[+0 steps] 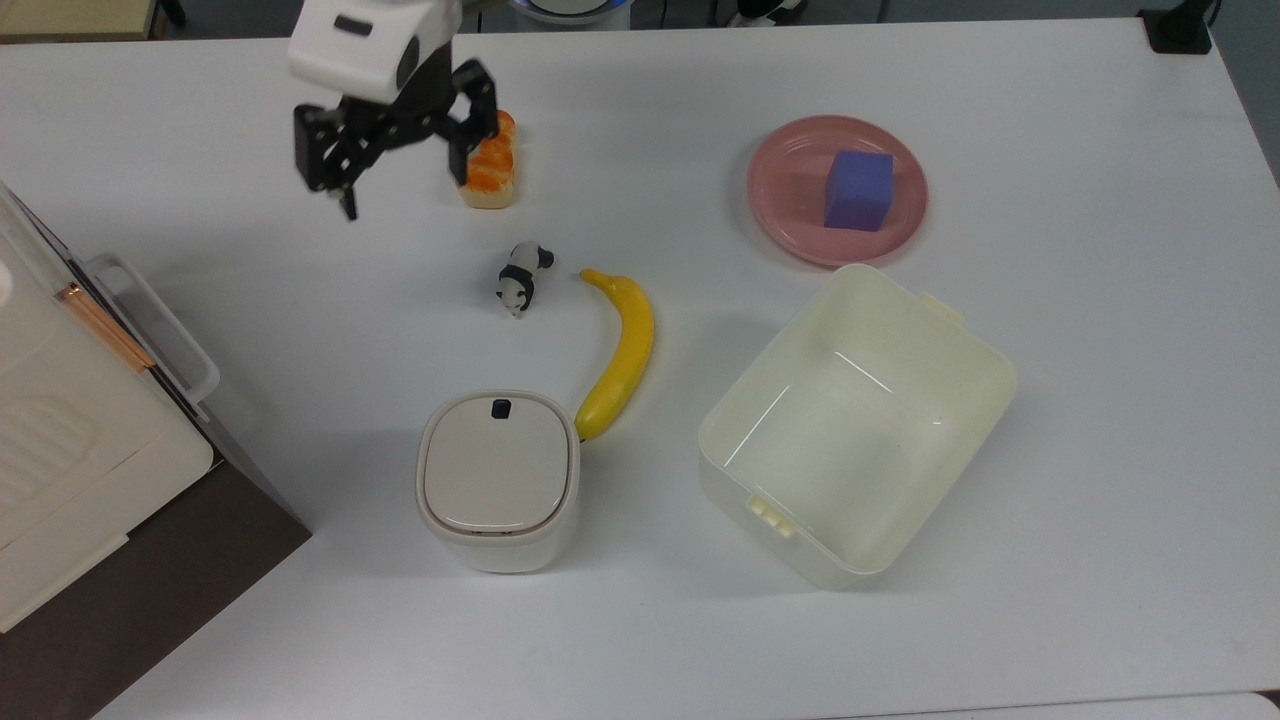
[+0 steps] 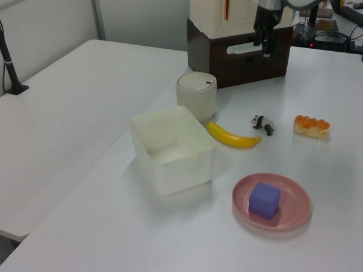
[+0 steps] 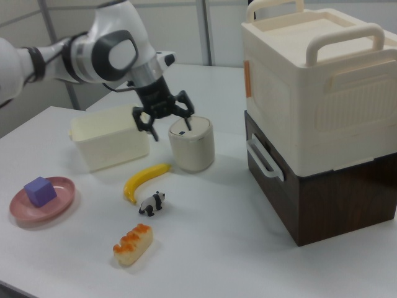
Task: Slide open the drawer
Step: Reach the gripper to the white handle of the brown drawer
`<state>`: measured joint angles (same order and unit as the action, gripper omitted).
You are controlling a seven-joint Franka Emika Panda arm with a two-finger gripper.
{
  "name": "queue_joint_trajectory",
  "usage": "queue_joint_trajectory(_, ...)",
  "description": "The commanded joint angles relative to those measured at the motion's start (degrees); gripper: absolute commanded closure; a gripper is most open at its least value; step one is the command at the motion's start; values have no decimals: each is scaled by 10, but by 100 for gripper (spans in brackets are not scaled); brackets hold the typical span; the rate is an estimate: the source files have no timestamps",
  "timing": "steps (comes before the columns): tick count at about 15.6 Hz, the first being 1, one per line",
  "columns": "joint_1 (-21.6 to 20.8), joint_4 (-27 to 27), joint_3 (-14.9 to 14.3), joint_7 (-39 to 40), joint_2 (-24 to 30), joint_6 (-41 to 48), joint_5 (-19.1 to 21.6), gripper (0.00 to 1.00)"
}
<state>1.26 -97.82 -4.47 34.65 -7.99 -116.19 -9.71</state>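
Observation:
The drawer (image 1: 168, 318) sits at the top view's left edge, its dark brown front flush with the cabinet and a white loop handle (image 3: 263, 158) sticking out. The left view has the drawer (image 2: 257, 60) at the table's far end. My gripper (image 1: 405, 195) hangs open above the table, up and to the right of the handle in the top view, well apart from it and close beside the bread. Nothing is between its fingers. In the right view the gripper (image 3: 170, 128) hovers in front of the lidded bin.
Bread loaf (image 1: 488, 160), toy panda (image 1: 522, 277) and banana (image 1: 622, 352) lie mid-table. A lidded white bin (image 1: 498, 478), an open cream box (image 1: 856, 420) and a pink plate (image 1: 790, 200) with a purple block (image 1: 858, 188) stand nearby. A white appliance (image 3: 316, 81) tops the cabinet.

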Motion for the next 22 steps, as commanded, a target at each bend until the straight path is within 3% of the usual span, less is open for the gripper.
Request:
queue_joint_trajectory(1,20,-3,1,13,-20,-65,-34,0)
queue_joint_trajectory(5,45,-4,1,25,-37,-131,-59,0)
queue_joint_trajectory(14,100,-7,1,45,-93,-245,-175,1)
queue_joint_trajectory(19,114,-10,1,45,-106,-279,-206,29)
queue_joint_trajectory(22,118,-21,1,45,-105,-279,-230,31)
